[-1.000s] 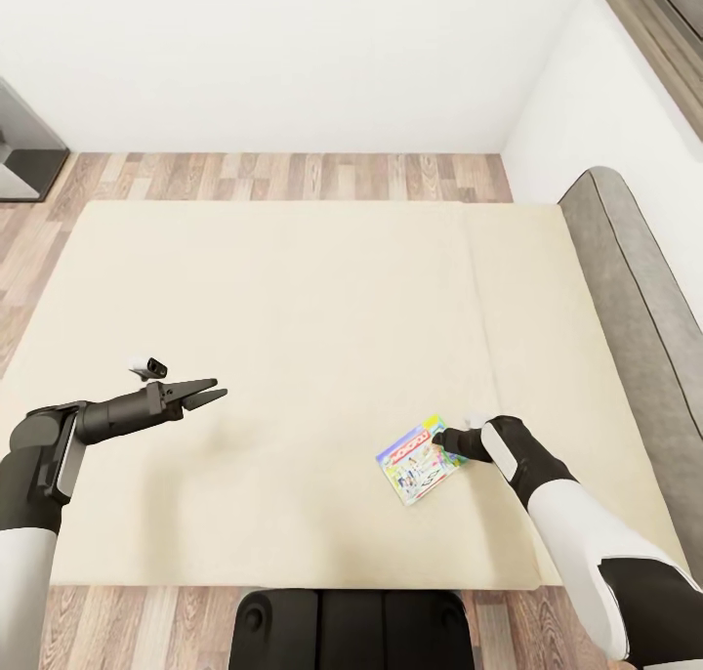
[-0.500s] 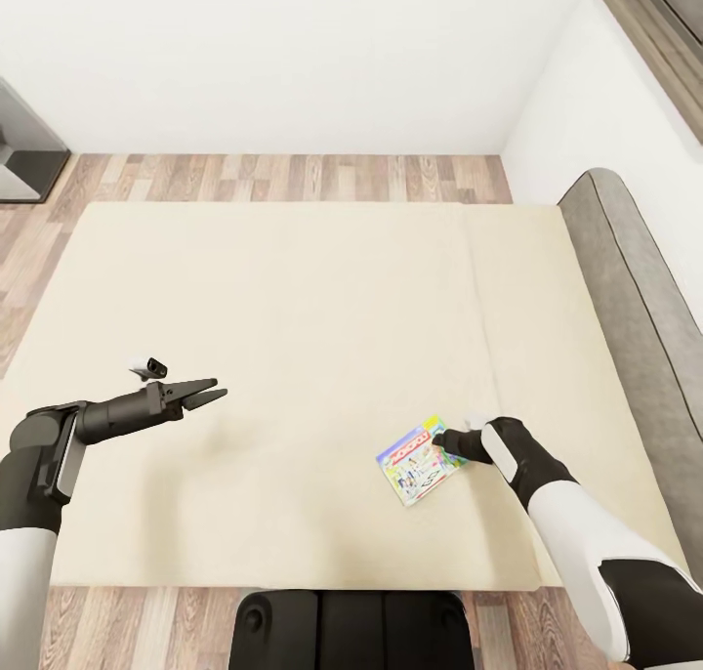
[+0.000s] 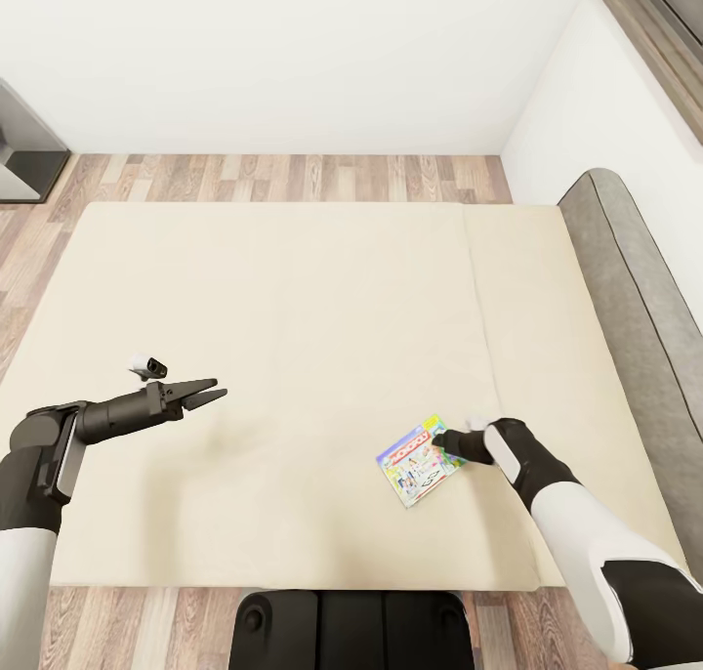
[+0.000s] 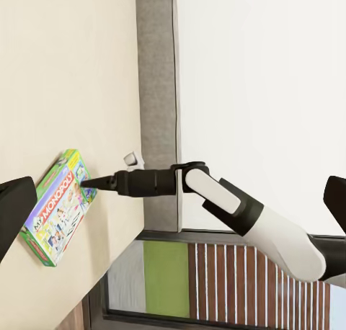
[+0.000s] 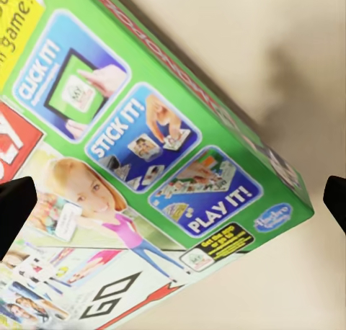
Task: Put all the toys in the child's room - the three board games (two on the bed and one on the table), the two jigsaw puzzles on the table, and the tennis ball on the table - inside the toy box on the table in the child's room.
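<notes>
One board game [image 3: 418, 460], a white-and-green box with a red logo, lies flat on the beige bed [image 3: 312, 289] near its front right. My right gripper [image 3: 441, 442] sits low at the box's right edge, open. In the right wrist view the box [image 5: 144, 164] spreads between the two dark fingertips [image 5: 14, 215]. My left gripper [image 3: 213, 391] hovers open over the bed's left part, well apart from the game. From the left wrist view the game [image 4: 56, 207] and the right gripper [image 4: 88, 180] at its edge are both in sight. The table and toy box are out of view.
The grey headboard [image 3: 635, 289] runs along the bed's right side against a white wall. Wood-plank floor [image 3: 293, 174] lies beyond the bed. A dark grey piece of furniture [image 3: 24, 152] stands at the far left. My base [image 3: 351, 631] is at the bed's near edge.
</notes>
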